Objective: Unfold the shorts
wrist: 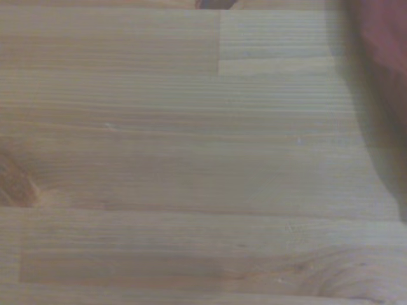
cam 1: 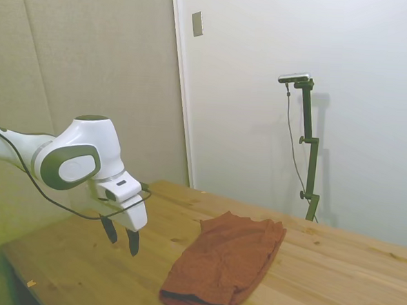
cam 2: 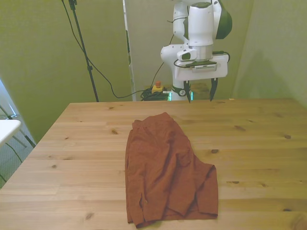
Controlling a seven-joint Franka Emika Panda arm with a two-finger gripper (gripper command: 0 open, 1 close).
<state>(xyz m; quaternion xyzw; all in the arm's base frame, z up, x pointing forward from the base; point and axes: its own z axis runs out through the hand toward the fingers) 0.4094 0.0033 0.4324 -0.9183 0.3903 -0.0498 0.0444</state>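
Rust-brown shorts lie folded and rumpled on the wooden table, well apart from the gripper and nearer the camera in the front view. Raised above the tabletop, the gripper hangs with its fingers spread, holding nothing.

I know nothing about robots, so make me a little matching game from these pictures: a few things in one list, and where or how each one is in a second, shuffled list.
Things:
1. shorts
2. gripper
3. table
4. yellow box with a red button

States or places:
A. pale wood, with dark knots
B. by the robot's base, behind the table
C. lying folded and rumpled on the table
D. in the air above the table, fingers apart, holding nothing

Pairs: 1-C, 2-D, 3-A, 4-B
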